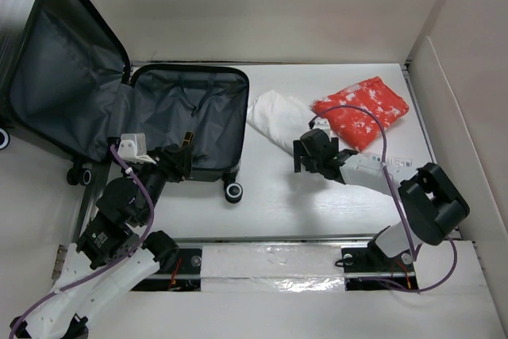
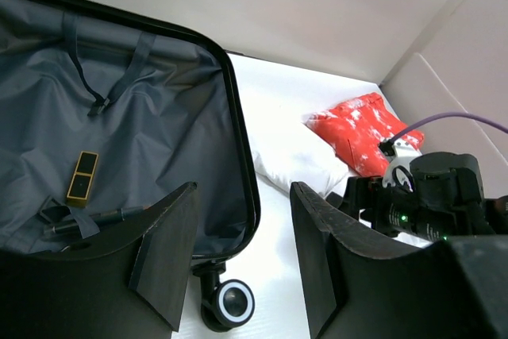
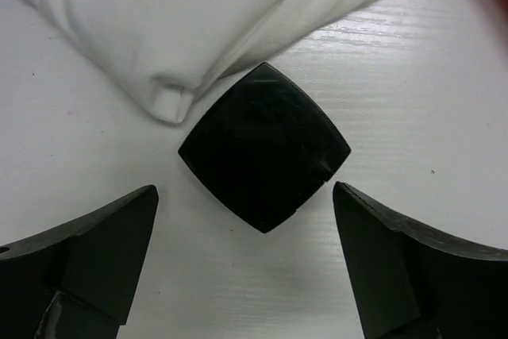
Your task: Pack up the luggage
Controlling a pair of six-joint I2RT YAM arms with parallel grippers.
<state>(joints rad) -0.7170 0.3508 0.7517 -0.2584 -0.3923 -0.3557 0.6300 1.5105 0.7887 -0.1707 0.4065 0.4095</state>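
Observation:
The luggage [image 1: 190, 117] lies open at the back left, its dark grey lining [image 2: 119, 132] facing up and its lid [image 1: 63, 61] tilted up to the left. A gold-and-black lipstick [image 2: 82, 176] and a thin black stick [image 2: 95, 218] lie inside. My left gripper [image 1: 181, 160] is open and empty over the luggage's near right edge [image 2: 242, 260]. My right gripper [image 1: 305, 155] is open just above the table, with a black square compact [image 3: 264, 144] lying ahead of its fingertips [image 3: 246, 236]. The compact touches a folded white cloth [image 3: 198, 21].
The white cloth [image 1: 274, 121] and a red patterned cloth [image 1: 361, 109] lie right of the luggage. A caster wheel [image 1: 233, 192] sticks out at its near corner [image 2: 230, 303]. White walls [image 1: 452, 93] enclose the table. A metal rail [image 1: 262, 263] runs along the near edge.

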